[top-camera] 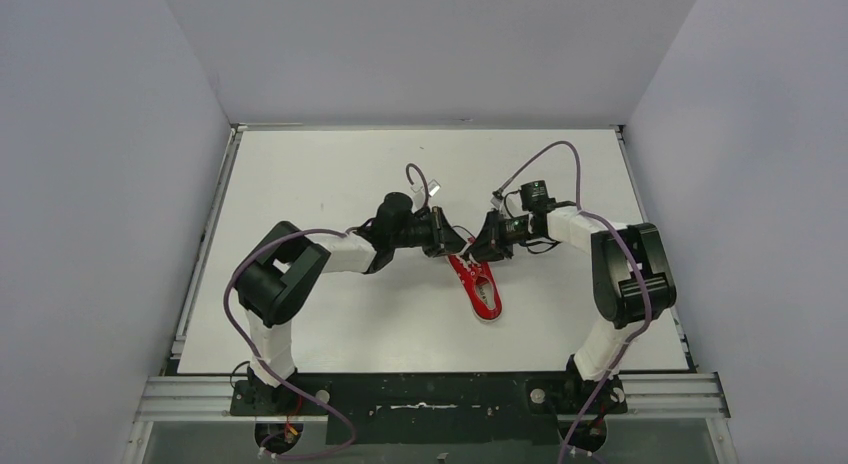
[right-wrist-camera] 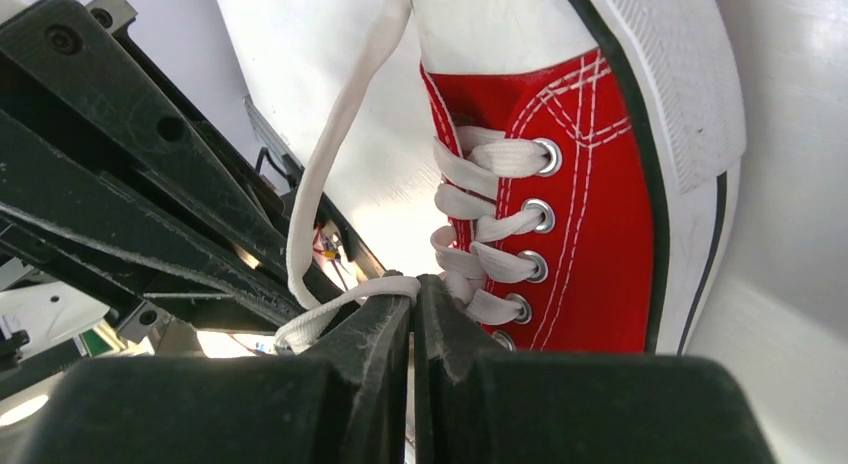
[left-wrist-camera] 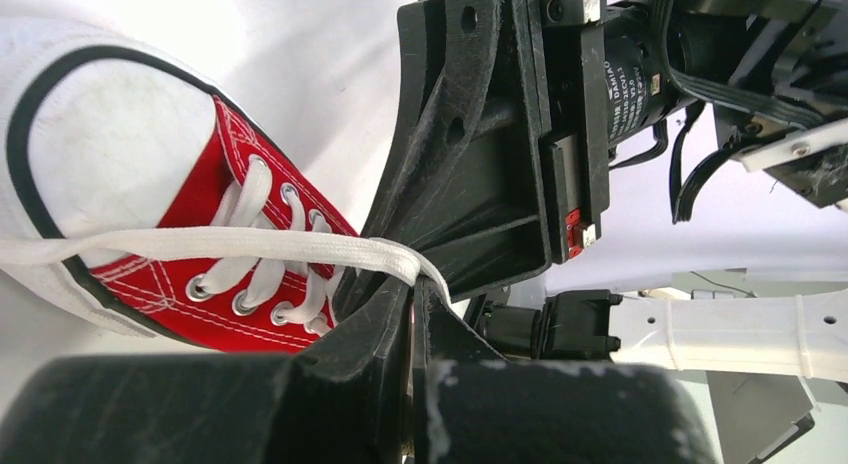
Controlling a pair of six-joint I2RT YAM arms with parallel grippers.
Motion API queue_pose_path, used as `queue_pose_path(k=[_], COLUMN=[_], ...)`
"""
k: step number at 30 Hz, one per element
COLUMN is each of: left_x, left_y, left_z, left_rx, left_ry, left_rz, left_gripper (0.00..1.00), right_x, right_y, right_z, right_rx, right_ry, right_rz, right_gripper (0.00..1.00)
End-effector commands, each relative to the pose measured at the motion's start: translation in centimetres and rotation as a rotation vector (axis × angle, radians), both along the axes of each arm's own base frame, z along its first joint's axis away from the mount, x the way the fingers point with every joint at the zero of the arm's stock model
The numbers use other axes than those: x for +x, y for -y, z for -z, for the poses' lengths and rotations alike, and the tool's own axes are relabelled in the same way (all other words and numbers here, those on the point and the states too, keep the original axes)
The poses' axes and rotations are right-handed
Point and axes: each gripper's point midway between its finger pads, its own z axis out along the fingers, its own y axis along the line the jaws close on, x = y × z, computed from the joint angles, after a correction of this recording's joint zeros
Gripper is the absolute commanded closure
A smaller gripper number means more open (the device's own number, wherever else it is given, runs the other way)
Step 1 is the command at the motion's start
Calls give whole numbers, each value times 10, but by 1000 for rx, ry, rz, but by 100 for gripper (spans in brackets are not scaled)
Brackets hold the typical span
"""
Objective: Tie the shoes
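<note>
One red shoe lies in the middle of the table. Two grippers meet at its far end. The left gripper and the right gripper each pinch one white lace end tight.

Two arms, blk joint blocks w/ white link shells: left arm, right arm. Purple cables running alongside each, down to blk base plate w/ silver bolts. Fingers blk plastic, scuffed, pale dust on edges. Motor housing blk w/ white printed text; small red tab beside it. Thin blk wires bundled nearby.
</note>
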Motion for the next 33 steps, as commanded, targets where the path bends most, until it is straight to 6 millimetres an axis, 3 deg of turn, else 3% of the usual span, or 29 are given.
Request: queue_pose_path(k=[1,6,10,12,16,19,23,26,29,33], left_x=[13,18,19,22,33,36,27,8,-16,-31], left_y=[1,4,7,3,-22,-50,-87,-87,-58,-18], left_z=[-16,-16,-14,-16,-21,-25,-25,-32,-51,-48], left_rx=[-1,22,61,91,156,219,301,323,230,157], left_ry=[90,78,75,89,115,126,124,183,281,341], left_rz=[49,81,111,108,71,51,24,80,150,167], left_gripper=[100,99,87,75,58,38,22,27,44,71], right_x=[-5,-7,-5,-1,2,6,9,9,8,3], right_y=[-1,5,-1,-1,0,3,2,3,5,7], right_z=[-17,-14,-14,-14,-9,-8,-12,-16,-18,-19], right_rx=[69,83,95,94,89,89,95,87,68,47], right_ry=[11,-34,-39,-37,-53,-64,-69,-77,-103,-151], right_rz=[-106,-138,-145,-135,-127,-107,-106,-101,-74,-74], right_gripper=[100,100,100,100,100,100,100,100,100,100])
